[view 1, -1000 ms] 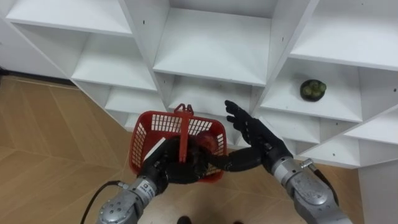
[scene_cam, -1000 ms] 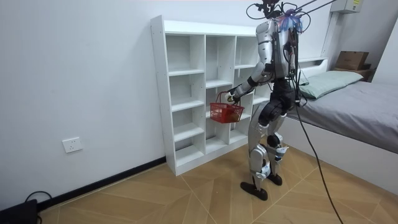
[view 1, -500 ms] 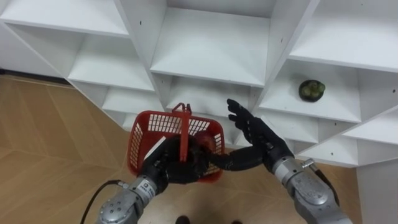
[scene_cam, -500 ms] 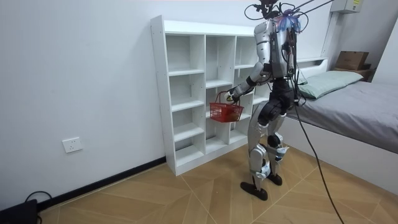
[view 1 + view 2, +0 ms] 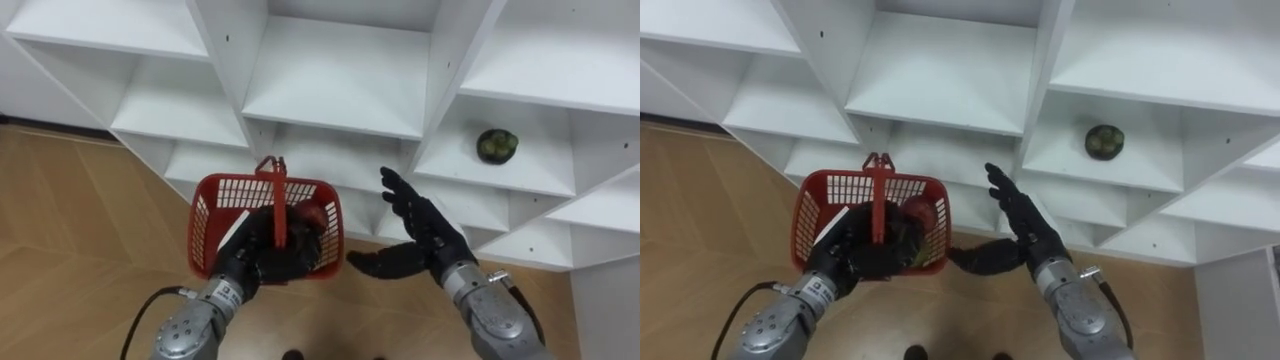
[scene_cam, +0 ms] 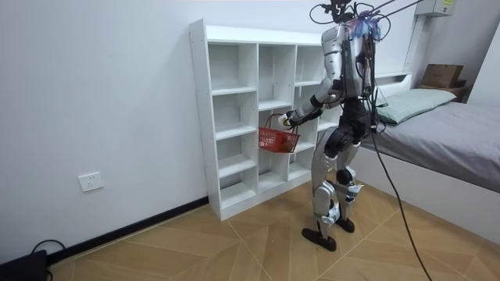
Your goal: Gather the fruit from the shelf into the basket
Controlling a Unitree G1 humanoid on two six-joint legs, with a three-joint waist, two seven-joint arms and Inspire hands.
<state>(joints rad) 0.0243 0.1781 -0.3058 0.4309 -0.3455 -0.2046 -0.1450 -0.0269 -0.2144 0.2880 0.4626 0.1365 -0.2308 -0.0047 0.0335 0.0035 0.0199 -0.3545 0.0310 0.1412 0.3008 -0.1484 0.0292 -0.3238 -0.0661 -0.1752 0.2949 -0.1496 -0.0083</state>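
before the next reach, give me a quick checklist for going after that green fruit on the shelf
1. Left robot hand curled round the handle of the red basket: ok.
2. Red fruit lies inside the basket: ok.
3. Right robot hand open and holding nothing: ok.
4. Green fruit sits alone in its compartment of the white shelf unit, nothing in front of it: ok.
5. Right robot hand at the green fruit: not ok, it is lower and to the left, beside the basket.
6. Fruit reachable without a step: cannot tell.
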